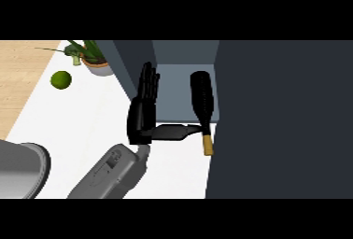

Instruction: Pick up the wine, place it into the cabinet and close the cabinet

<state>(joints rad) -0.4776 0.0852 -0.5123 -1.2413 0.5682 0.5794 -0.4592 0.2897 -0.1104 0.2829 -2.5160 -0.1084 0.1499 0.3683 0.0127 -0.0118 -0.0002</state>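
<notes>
White desk (pixel 82 116) runs up to the dark cabinet (pixel 283 116). I see the wine (pixel 202 105) lying half inside it, neck poking out. My left hand (pixel 143 109), fingers straight, thumb touching the bottle, could roll it back out.

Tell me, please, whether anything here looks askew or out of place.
The wine bottle lies on its side in the open cabinet, its tan neck poking out past the front edge onto the counter. The left robot hand is open, its thumb at the bottle's neck. Nothing looks spilled.
</notes>
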